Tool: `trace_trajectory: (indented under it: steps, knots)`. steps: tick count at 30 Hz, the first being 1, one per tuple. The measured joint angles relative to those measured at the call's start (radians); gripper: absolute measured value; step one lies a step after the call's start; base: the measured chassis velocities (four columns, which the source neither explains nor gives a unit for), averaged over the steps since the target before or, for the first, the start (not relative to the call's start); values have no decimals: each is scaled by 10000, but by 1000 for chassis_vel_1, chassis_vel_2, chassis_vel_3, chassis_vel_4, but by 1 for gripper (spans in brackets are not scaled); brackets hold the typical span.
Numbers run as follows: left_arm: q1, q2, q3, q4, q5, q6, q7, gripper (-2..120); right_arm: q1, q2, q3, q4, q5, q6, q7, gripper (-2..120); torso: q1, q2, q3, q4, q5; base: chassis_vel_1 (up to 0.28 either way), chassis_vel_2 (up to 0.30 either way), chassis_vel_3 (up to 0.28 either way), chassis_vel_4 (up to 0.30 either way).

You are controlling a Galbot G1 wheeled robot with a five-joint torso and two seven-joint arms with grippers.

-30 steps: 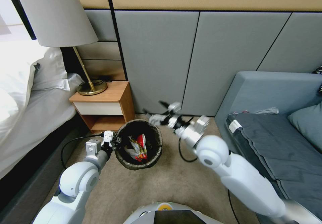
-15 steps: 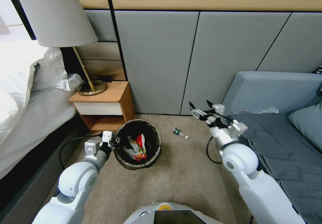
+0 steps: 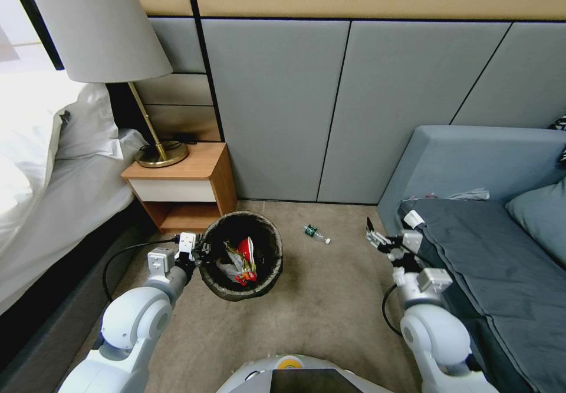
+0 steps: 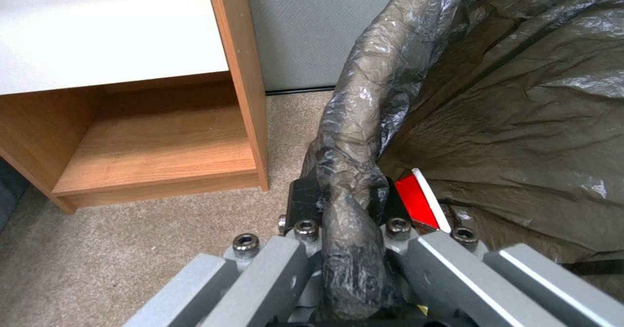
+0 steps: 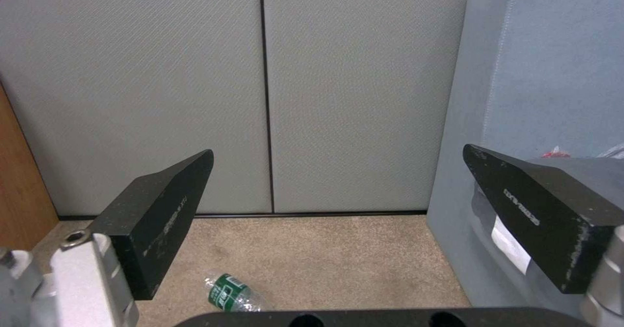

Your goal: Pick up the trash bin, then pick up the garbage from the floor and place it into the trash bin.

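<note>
The trash bin [image 3: 268, 263], lined with a dark bag, sits low over the floor [image 3: 318, 310] in front of the nightstand. My left gripper [image 3: 199, 254] is shut on its near-left rim [image 4: 348, 146]; the bag fold is pinched between the jaws. Inside the bin lie a red-and-white packet [image 3: 247, 250] [image 4: 419, 205] and a shiny wrapper [image 3: 234, 257]. A small green bottle [image 3: 315, 233] [image 5: 231, 293] of garbage lies on the carpet to the right of the bin. My right gripper [image 3: 377, 238] [image 5: 338, 151] hangs open and holds nothing, right of the bottle beside the sofa's corner.
A wooden nightstand [image 3: 188, 187] [image 4: 149, 151] with a brass lamp [image 3: 156, 151] stands behind the bin, and a bed [image 3: 53, 192] is at the left. A grey sofa [image 3: 471, 163] bounds the right side. Grey wall panels [image 3: 295, 110] close off the back.
My right arm has swung from above the bin to the right and drawn back to the sofa's edge, uncovering the green bottle. The left gripper and bin have barely moved.
</note>
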Motion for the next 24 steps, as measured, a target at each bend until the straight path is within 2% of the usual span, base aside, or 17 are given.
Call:
trace_trajectory:
  steps: [16, 24]
  knots:
    - [-22, 10, 20, -44, -3, 0, -5, 1, 15, 30, -70, -191, -9, 73, 21, 100, 1, 0, 0, -1, 0, 0, 0, 0, 0]
    - [-21, -6, 40, -73, -5, 0, -21, 1, 37, 20, -151, -222, 19, 72, 31, 100, 1, 0, 1, -1, 0, -61, 52, 53, -57]
